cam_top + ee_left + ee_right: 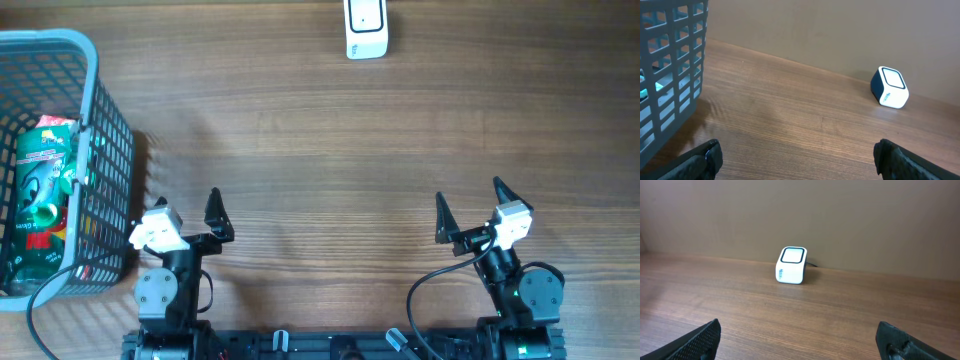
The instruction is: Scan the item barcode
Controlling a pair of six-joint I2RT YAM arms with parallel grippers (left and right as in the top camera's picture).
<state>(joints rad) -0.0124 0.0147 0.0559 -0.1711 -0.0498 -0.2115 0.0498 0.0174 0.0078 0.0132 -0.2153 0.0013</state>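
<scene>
The item, a green package [42,172] with a red patch, lies inside the grey mesh basket [108,130] at the table's left edge. Bits of it show through the basket wall [675,70] in the left wrist view. A small white barcode scanner [365,30] stands at the far middle of the table, its window facing up; both wrist views show the scanner [889,87] [791,265]. My left gripper [185,212] [797,157] sits open and empty near the front edge, just right of the basket. My right gripper [470,203] [799,337] is open and empty at the front right.
The wooden table [320,140] spreads between the grippers and the scanner. A plain brown wall [840,215] rises right behind the scanner. The basket's right wall stands close beside my left arm.
</scene>
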